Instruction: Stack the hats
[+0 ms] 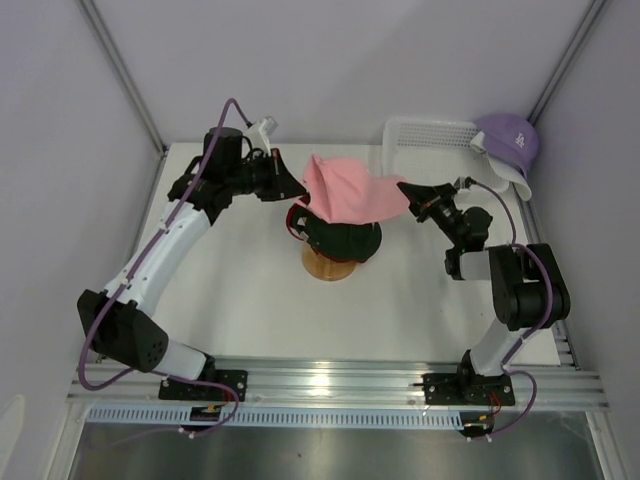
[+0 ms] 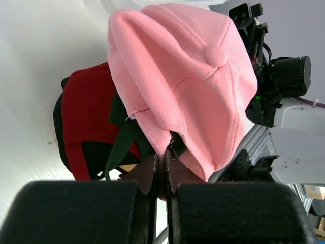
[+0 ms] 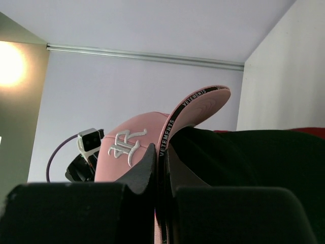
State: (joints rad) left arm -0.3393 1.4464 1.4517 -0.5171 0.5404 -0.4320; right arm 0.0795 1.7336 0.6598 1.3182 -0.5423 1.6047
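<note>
A pink hat hangs stretched between my two grippers, just above a black hat that sits on a red hat. My left gripper is shut on the pink hat's back edge, its jaws pinching the fabric. My right gripper is shut on the pink brim, which runs between its jaws. The black hat lies right under that brim. The red hat shows below the pink one in the left wrist view. A lavender hat rests at the back right with a white hat under it.
The stacked hats sit on a round wooden stand in the middle of the white table. A white mesh basket stands at the back right, next to the lavender hat. Metal frame posts rise at both back corners.
</note>
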